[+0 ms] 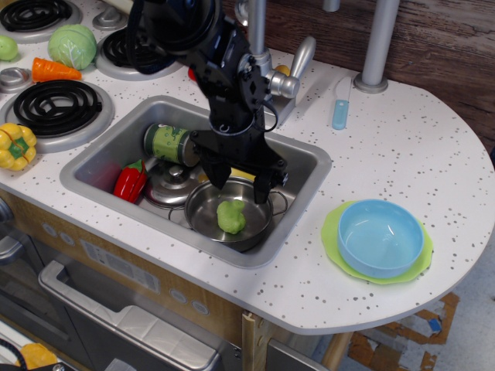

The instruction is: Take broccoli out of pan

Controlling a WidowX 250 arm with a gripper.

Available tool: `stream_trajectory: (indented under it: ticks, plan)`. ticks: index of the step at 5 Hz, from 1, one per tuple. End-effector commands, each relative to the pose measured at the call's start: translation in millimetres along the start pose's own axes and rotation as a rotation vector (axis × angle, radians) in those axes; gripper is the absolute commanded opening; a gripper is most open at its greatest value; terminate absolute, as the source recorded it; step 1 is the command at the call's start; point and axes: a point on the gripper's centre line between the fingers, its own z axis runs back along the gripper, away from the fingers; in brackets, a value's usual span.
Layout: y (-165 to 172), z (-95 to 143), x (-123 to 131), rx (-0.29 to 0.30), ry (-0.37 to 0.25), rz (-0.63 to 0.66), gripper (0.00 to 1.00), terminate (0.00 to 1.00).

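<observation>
The broccoli (230,216), a small lumpy light-green piece, lies inside the pan (203,219), a round shiny steel pot standing in the sink (93,166). My black gripper (237,185) hangs open just above the pan, its two fingers spread over the pan's far rim, a little above and behind the broccoli. It holds nothing. The arm hides part of the yellow toy behind the pan.
In the sink lie a green-labelled can (170,144), a red pepper (130,181) and a steel lid (168,185). A blue bowl (380,237) on a green plate sits at the right. A cabbage (72,45), carrot (52,71) and yellow pepper (15,146) lie by the burners. The faucet (259,46) stands behind.
</observation>
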Motion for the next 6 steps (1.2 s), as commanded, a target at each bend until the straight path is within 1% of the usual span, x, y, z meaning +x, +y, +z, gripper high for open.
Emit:
stream_trajectory:
  ticks: [1, 2, 5, 6]
  plan:
    - [15, -6, 10, -0.040, -0.040, 0.000, 1.00, 0.00]
    - [14, -14, 5, -0.053, -0.049, -0.002, 1.00, 0.00]
    - [15, -33, -1, -0.063, -0.063, 0.004, 1.00, 0.00]
    - [13, -37, -10, -0.104, -0.058, 0.025, 1.00, 0.00]
